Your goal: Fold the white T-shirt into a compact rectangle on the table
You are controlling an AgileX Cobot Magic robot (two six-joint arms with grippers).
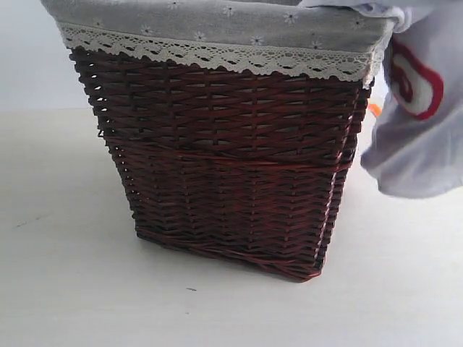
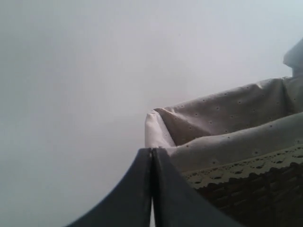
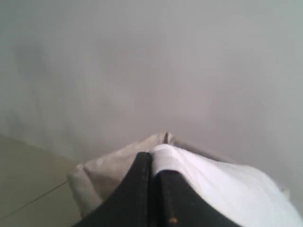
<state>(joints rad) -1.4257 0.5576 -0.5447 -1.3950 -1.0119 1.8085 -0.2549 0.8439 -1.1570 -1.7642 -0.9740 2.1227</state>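
The white T-shirt (image 1: 419, 137) hangs in a loose bunch over the table (image 1: 65, 289), at the right of the dark wicker basket, with a red-outlined letter showing. No gripper shows in the exterior view. In the right wrist view my right gripper (image 3: 152, 158) is shut on the white T-shirt (image 3: 222, 189), whose cloth comes out at the fingertips and drapes over one finger. My left gripper (image 2: 151, 150) is shut with nothing in it, close to a corner of the basket's rim.
The dark wicker basket (image 1: 231, 166) with its lace-trimmed grey liner (image 1: 217, 29) fills the middle of the exterior view. The liner (image 2: 227, 127) lies just beyond my left fingertips, and the liner (image 3: 109, 170) also sits behind my right ones. A small orange thing (image 1: 373, 108) peeks out behind the basket.
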